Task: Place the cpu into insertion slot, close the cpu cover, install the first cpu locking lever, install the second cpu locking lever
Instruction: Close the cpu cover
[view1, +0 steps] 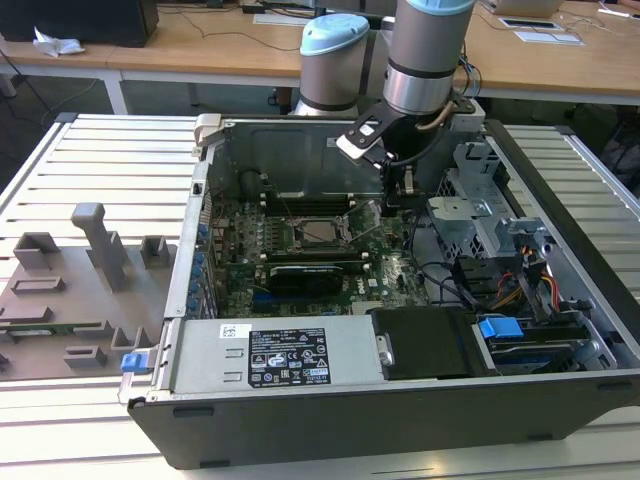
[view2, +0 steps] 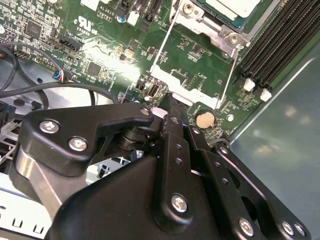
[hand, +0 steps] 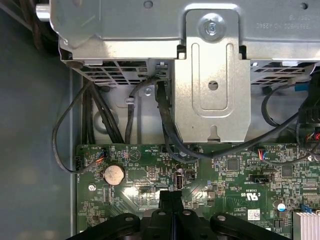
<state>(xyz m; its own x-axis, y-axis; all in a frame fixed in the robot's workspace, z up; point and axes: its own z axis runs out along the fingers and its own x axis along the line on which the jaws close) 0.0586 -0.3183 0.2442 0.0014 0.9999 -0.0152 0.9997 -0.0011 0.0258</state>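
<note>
The cpu, with its dull silver top, lies in the insertion slot on the green board. The cpu cover, a thin silvery frame, stands swung open away from the slot, and the board shows through its window. My gripper hangs inside the case, just to the exterior view's right of the slot. Its black fingers are shut together. In the second wrist view the gripper has its tips at the cover's free edge. They do not pinch it. The gripper has nothing visible between its fingers in the first wrist view.
Black memory slots run beside the socket. A coin battery sits close to the fingertips. A metal drive cage with black cables stands beyond the board. A black heat-sink block and the power supply lie toward the case front.
</note>
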